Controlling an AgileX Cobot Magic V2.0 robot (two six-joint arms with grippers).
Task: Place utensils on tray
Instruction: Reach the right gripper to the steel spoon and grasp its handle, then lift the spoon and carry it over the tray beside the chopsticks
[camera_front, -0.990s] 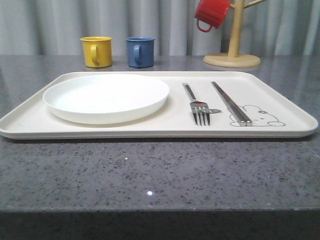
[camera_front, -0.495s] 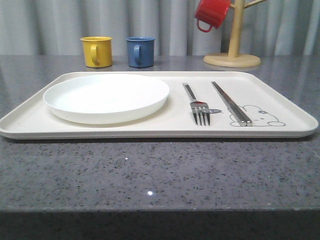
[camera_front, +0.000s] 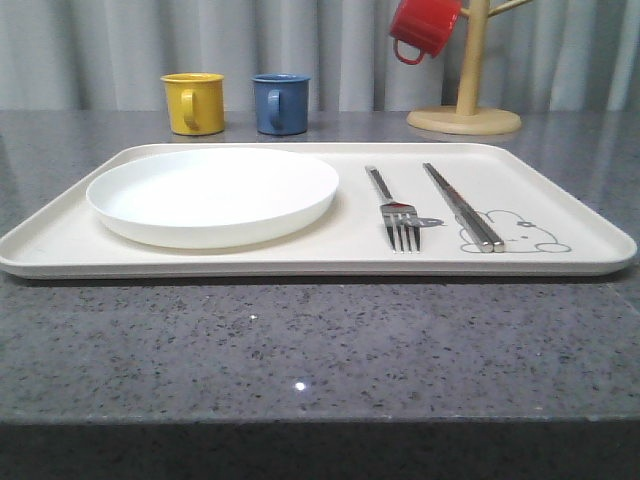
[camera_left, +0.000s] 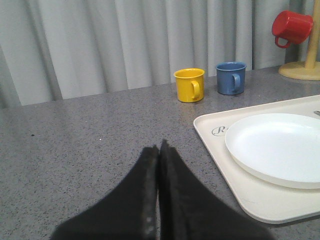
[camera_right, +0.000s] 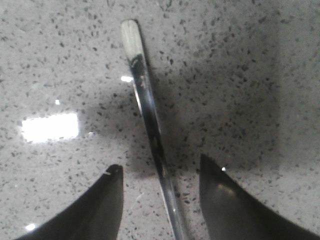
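Grey speckled stone (camera_front: 300, 350) forms the worktop, backed by pale curtains. On it the cream tray (camera_front: 560, 205) is set, and on the tray the white plate (camera_front: 212, 192) is laid to the left, the fork (camera_front: 395, 212) beside it, and the chopsticks (camera_front: 462, 207) just right of the fork, over the rabbit drawing. A spoon handle (camera_right: 147, 120) is seen lying on the stone between the parted fingers of the right gripper (camera_right: 160, 175), untouched. The left gripper (camera_left: 159, 152) is held pressed together, empty, over bare counter near the tray. Yellow mug (camera_front: 193, 102), blue mug (camera_front: 281, 103) and a red mug (camera_front: 424, 27) on a wooden stand (camera_front: 465, 110) are ranged behind.
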